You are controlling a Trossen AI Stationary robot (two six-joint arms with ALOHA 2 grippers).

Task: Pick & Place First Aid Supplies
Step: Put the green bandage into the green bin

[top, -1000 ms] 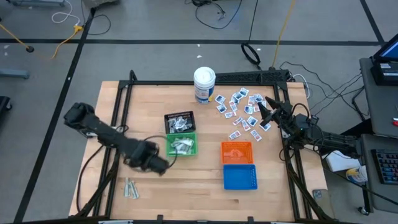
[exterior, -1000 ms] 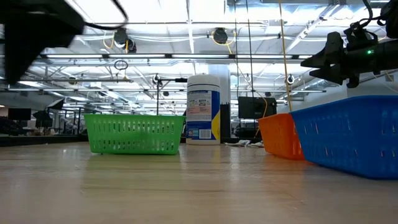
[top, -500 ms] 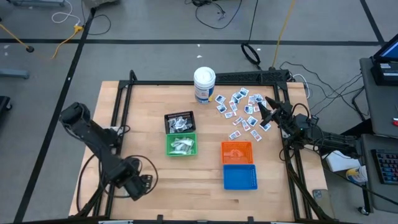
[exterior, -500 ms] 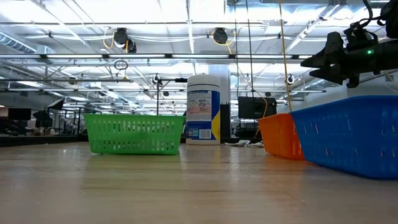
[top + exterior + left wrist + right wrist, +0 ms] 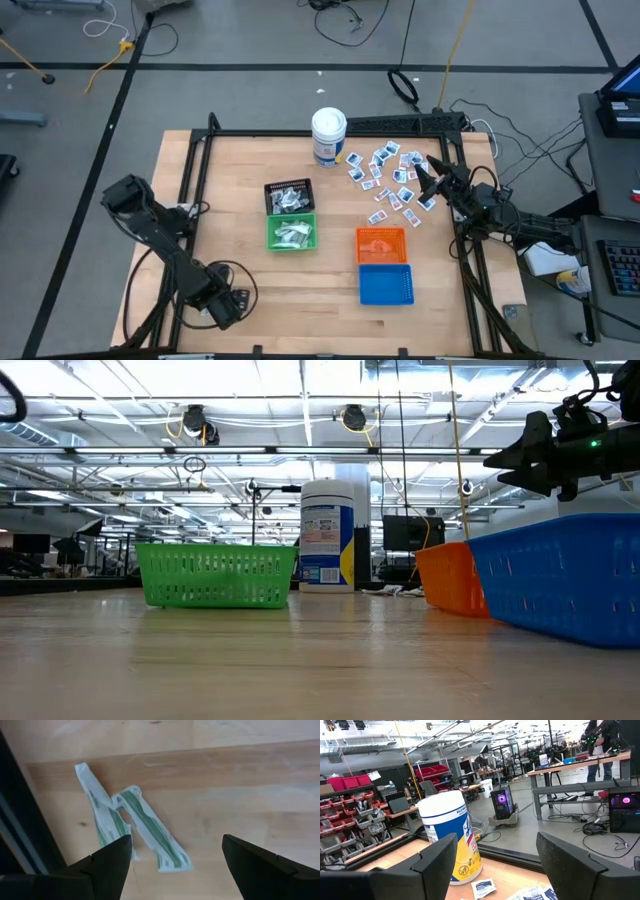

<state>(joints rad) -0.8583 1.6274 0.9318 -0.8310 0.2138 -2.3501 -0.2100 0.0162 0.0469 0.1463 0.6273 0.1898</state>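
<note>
Table (image 5: 240, 290): pale wood planks inside a black frame. Baskets, all mesh-walled — black basket (image 5: 288, 196), green basket (image 5: 291, 232), orange basket (image 5: 381, 243), blue basket (image 5: 385, 284). Canister (image 5: 328, 136): white, with a blue and yellow label. Square packets (image 5: 385, 180): white with blue print. Strip packets (image 5: 131, 829): pale grey-white wrappers, each with a green stripe running lengthwise. Both arms and their fingers — dark, near black. Floor around the table: grey, crossed by dark lines.

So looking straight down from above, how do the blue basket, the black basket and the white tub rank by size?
1. Blue basket, clearly largest.
2. Black basket.
3. White tub, smallest, though it stands taller, so nearer the camera.
</note>
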